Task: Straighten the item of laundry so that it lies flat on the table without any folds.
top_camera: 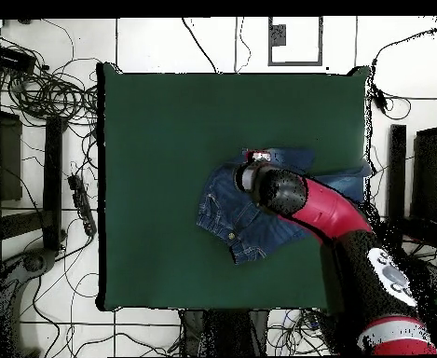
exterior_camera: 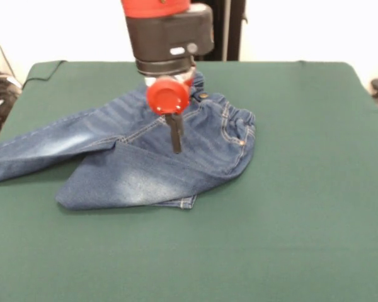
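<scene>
The jeans [exterior_camera: 157, 157] are seen lying crumpled on the green table [exterior_camera: 302, 189], roughly at its middle in the front view and, in the overhead view, toward the side where the arm reaches in. The waistband end is bunched up, one leg is stretched out away from the waistband toward a table edge, and the other leg is folded across the garment so that its hemmed cuff lies just below the seat. The gripper [exterior_camera: 176, 148] is held directly over the jeans, close beside the waistband, with its dark tip appearing to touch or nearly touch the denim; whether the jaws are open or closed cannot be told, since only a single dark finger-like post is shown below the red disc and the overhead view is blocked by the arm [top_camera: 329, 219]. The task is judged to be far from finished: a large fold across the legs and the gathered waistband are yet to be drawn out, and no part of the garment is laid properly flat.
</scene>
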`<state>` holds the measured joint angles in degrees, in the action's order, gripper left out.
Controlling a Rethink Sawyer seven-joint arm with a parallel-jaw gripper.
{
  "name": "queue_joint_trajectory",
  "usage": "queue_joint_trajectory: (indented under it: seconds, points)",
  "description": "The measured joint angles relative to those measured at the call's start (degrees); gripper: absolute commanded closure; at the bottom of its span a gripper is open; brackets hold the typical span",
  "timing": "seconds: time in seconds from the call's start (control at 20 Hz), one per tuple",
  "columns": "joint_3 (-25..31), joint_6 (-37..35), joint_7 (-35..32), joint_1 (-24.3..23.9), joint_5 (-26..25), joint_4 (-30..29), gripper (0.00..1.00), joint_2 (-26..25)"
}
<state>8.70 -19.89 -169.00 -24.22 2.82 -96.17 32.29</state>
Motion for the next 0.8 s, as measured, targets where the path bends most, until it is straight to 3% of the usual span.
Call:
queue_joint_trajectory:
  seconds: [0.8]
  points:
    - [-16.8,0.0,0.0,16.4,0.6,5.7,0.0,-8.5]
